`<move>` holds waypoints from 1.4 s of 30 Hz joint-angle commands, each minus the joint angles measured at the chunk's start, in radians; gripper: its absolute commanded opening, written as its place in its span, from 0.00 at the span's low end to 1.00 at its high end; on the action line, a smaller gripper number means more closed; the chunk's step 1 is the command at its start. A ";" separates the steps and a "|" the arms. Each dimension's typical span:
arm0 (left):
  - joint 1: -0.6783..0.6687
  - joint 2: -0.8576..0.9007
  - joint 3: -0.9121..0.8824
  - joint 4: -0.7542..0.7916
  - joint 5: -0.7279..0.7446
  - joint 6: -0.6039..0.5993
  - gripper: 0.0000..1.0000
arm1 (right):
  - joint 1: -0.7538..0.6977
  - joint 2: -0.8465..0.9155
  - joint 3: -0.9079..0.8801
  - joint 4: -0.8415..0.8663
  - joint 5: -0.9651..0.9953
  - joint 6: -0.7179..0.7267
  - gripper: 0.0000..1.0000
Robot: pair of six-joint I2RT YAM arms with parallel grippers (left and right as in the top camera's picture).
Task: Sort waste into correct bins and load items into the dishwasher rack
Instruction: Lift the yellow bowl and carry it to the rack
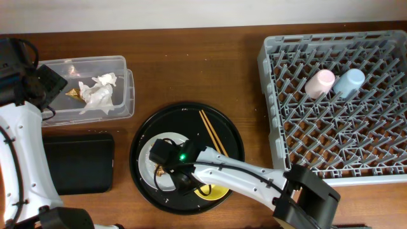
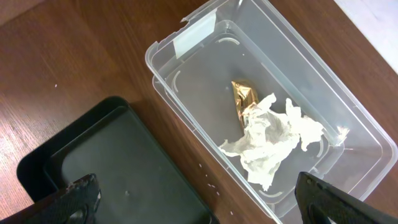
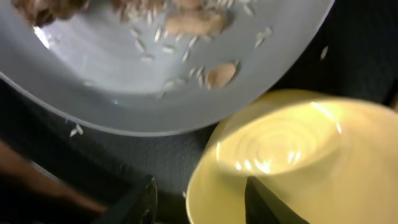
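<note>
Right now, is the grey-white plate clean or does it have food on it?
Food on it: the right wrist view shows food scraps, beige lumps and rice-like grains, lying on the plate.

clear tub [image 1: 124, 63]; white tissue [image 2: 270, 140], gold-brown wrapper [image 2: 244, 99] inside. shallow tray [image 1: 79, 162] black; round tray [image 1: 229, 130] black. plate [image 3: 186, 81] grey-white, scraps [image 3: 193, 22] beige-brown. bowl [image 3: 298, 155] yellow. pink cup [image 1: 319, 83], pale blue cup [image 1: 349, 82]. rack [image 1: 273, 114] light grey. chopsticks [image 1: 213, 132] tan. table [image 1: 191, 57] dark brown, wood-grained.

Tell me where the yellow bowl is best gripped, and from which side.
Probably grip the yellow bowl by its thin rim, from above, on the side next to the plate. It sits upright and open, so one of the fingers could go inside, one outside.
</note>
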 commanded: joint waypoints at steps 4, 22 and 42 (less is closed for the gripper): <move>0.006 -0.011 0.011 0.003 -0.007 -0.005 0.99 | 0.014 -0.026 -0.087 0.099 0.014 0.042 0.41; 0.006 -0.011 0.011 0.003 -0.007 -0.005 0.99 | -0.006 -0.027 -0.051 0.059 -0.075 0.041 0.04; 0.006 -0.011 0.011 0.003 -0.007 -0.005 0.99 | -0.639 -0.331 0.491 -0.412 -0.069 -0.329 0.04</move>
